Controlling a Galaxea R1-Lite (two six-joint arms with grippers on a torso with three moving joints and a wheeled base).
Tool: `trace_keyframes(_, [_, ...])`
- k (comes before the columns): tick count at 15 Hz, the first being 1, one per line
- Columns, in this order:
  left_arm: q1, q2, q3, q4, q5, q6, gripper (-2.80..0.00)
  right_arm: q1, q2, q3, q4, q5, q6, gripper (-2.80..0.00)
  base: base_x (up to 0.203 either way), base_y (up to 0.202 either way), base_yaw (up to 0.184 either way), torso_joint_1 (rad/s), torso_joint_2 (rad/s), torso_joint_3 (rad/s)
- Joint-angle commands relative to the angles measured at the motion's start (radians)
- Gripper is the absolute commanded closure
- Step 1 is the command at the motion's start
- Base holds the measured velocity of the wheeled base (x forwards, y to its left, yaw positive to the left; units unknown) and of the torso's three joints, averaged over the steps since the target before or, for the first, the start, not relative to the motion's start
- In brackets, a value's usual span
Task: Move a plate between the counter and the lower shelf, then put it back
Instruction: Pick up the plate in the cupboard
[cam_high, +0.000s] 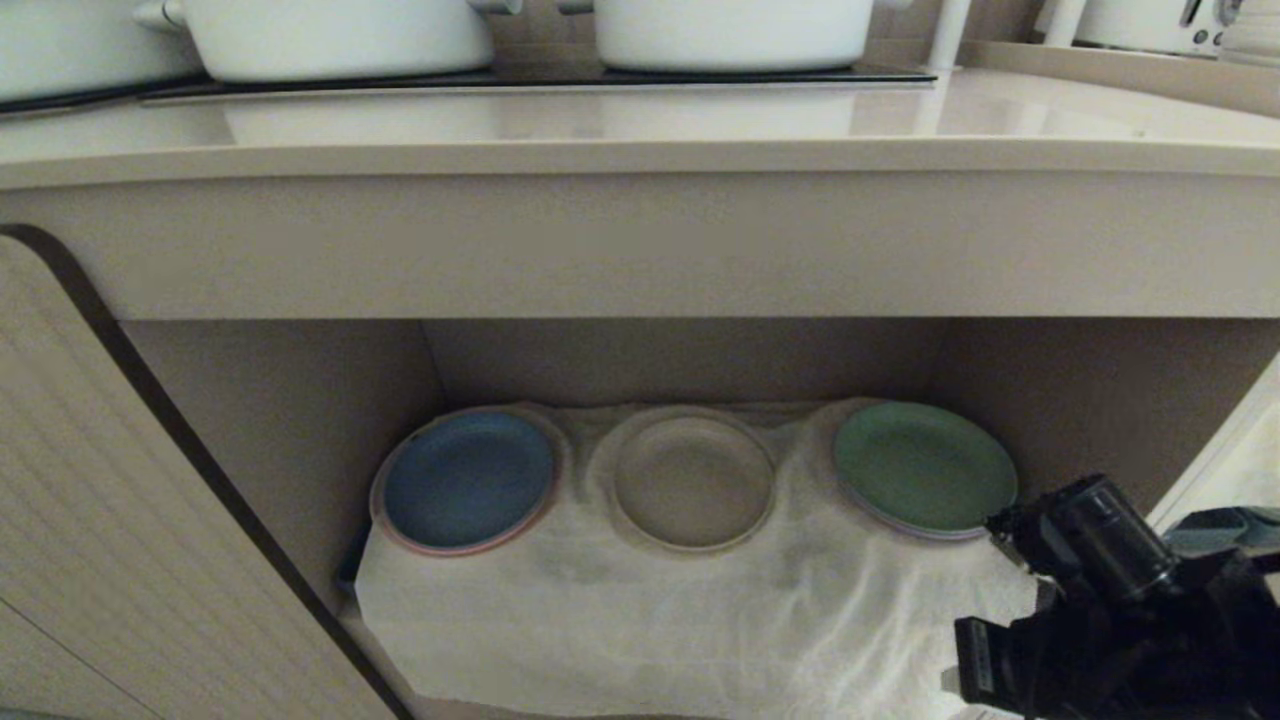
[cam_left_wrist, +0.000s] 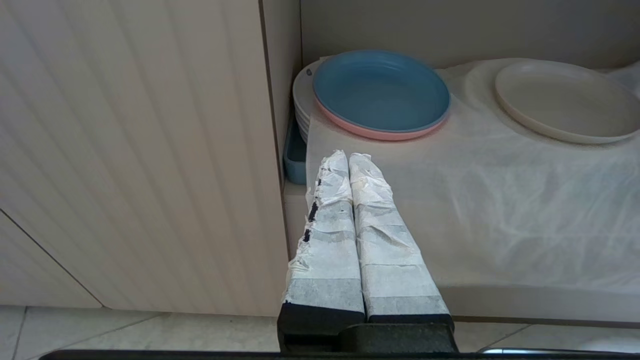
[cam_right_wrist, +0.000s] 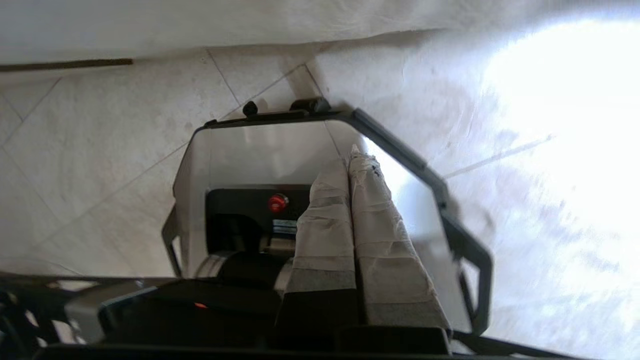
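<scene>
Looks like the put-back is done: the small round matte cream plate (cam_high: 692, 480) sits on the wrinkled white cloth of the lower shelf (cam_high: 650, 610), between a blue plate (cam_high: 468, 478) and a green plate (cam_high: 925, 465). The right gripper (cam_right_wrist: 352, 155) is clenched on nothing, pointing at floor tiles, well apart from the plate (left gripper (cam_left_wrist: 345, 159) clenched too, parked). Next: draw the right gripper further away from the plates.
</scene>
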Motion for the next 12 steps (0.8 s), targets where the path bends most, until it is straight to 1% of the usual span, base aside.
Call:
trace_keyframes(1, [0.0, 0.0, 0.0, 0.0, 0.0, -0.001, 0.0, -0.01, -0.065, 0.023, -0.002, -0.002, -0.021, 0.0, 0.0, 0.0, 0.0, 0.0, 0.0, 0.0])
trace_keyframes(3, [0.0, 0.0, 0.0, 0.0, 0.0, -0.001, 0.0, -0.027, -0.109, 0.023, -0.002, -0.015, -0.059, 0.0, 0.0, 0.0, 0.0, 0.0, 0.0, 0.0])
trace_keyframes(5, [0.0, 0.0, 0.0, 0.0, 0.0, -0.001, 0.0, -0.056, -0.166, 0.037, -0.003, -0.026, -0.138, 0.0, 0.0, 0.0, 0.0, 0.0, 0.0, 0.0])
trace_keyframes(7, [0.0, 0.0, 0.0, 0.0, 0.0, -0.001, 0.0, -0.103, -0.229, 0.069, -0.005, -0.034, -0.251, 0.0, 0.0, 0.0, 0.0, 0.0, 0.0, 0.0])
trace_keyframes(9, [0.0, 0.0, 0.0, 0.0, 0.0, -0.001, 0.0, -0.15, -0.29, 0.109, -0.027, -0.035, -0.326, 0.0, 0.0, 0.0, 0.0, 0.0, 0.0, 0.0])
trace_keyframes(11, [0.0, 0.0, 0.0, 0.0, 0.0, -0.001, 0.0, -0.198, -0.342, 0.195, -0.098, -0.033, -0.45, 0.0, 0.0, 0.0, 0.0, 0.0, 0.0, 0.0])
trace_keyframes(12, [0.0, 0.0, 0.0, 0.0, 0.0, -0.001, 0.0, -0.21, -0.367, 0.248, -0.161, -0.033, -0.497, 0.0, 0.0, 0.0, 0.0, 0.0, 0.0, 0.0])
